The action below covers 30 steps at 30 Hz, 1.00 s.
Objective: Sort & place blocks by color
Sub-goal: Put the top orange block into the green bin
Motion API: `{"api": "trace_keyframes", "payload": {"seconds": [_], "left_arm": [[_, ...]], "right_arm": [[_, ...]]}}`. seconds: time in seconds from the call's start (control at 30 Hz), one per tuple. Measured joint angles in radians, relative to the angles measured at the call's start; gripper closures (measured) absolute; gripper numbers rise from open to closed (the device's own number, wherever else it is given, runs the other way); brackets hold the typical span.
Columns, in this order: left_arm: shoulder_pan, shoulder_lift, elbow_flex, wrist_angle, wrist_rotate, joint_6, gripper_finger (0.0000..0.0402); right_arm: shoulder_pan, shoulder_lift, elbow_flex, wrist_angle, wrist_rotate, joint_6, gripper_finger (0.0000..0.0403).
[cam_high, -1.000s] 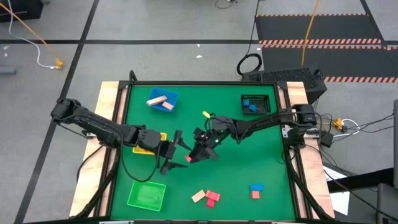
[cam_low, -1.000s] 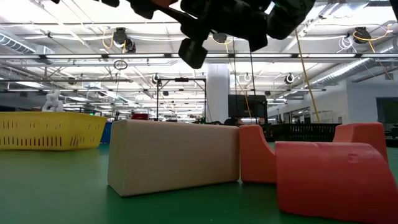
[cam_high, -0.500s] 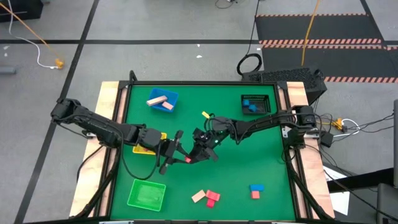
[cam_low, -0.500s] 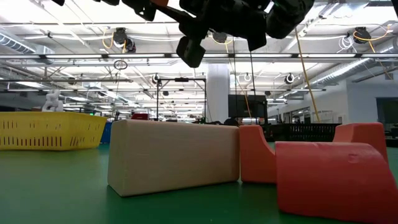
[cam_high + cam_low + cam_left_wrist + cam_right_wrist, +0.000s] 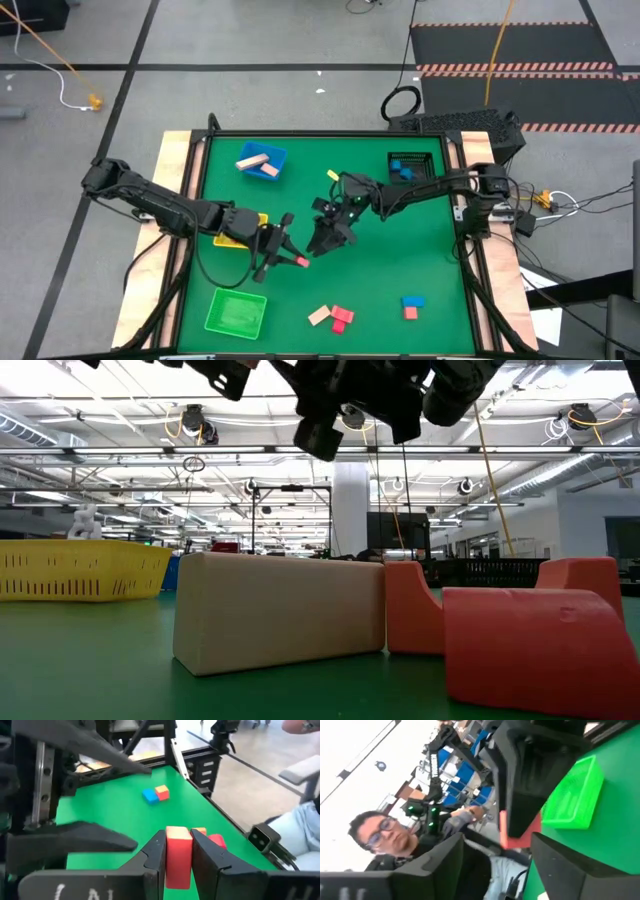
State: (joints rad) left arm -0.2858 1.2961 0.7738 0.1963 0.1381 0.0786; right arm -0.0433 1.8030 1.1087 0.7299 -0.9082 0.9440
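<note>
Left pincer (image 5: pixel 291 253), mid-table, is clamped on a red block (image 5: pixel 178 855). Right pincer (image 5: pixel 327 237) hovers just beside it, fingers spread and empty. On the table (image 5: pixel 400 260), the blue tray (image 5: pixel 277 157) holds a tan block (image 5: pixel 252 160) and a pink one (image 5: pixel 269 171). A blue block (image 5: pixel 404 172) lies in the black mesh basket (image 5: pixel 425 160). Nothing shows inside the green tray (image 5: pixel 236 312). More blocks (image 5: pixel 331 317) lie loose near the front edge.
</note>
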Motion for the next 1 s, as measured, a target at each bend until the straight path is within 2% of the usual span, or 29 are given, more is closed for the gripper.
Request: {"api": "trace_keyframes", "payload": {"seconds": [0.17,0.3,0.37,0.53,0.63,0.83,1.0], "left_arm": [[-0.021,0.000,0.000,-0.079,0.000,-0.122,0.0336],[-0.046,-0.002,0.000,-0.190,-0.003,-0.313,0.0336],[-0.062,-0.014,0.000,-0.266,0.031,-0.427,0.0336],[-0.113,-0.055,0.000,-0.446,0.202,-0.689,0.0336],[-0.174,-0.085,0.000,-0.540,0.261,-0.832,0.0336],[-0.322,-0.078,0.000,-0.657,0.266,-1.086,0.0336],[-0.365,-0.031,0.000,-0.669,0.266,-1.176,0.0336]], "right_arm": [[-0.024,-0.054,-0.024,-0.034,-0.092,0.041,0.0146],[-0.024,-0.115,-0.054,-0.160,-0.088,0.009,0.0148],[-0.020,-0.149,-0.075,-0.240,-0.065,-0.015,0.0154],[0.004,-0.249,-0.115,-0.506,0.082,-0.108,0.0165],[0.034,-0.317,-0.143,-0.661,0.208,-0.166,0.0171],[0.139,-0.434,-0.234,-0.889,0.491,-0.132,0.0182],[0.232,-0.488,-0.327,-0.913,0.616,0.017,0.0187]]}}
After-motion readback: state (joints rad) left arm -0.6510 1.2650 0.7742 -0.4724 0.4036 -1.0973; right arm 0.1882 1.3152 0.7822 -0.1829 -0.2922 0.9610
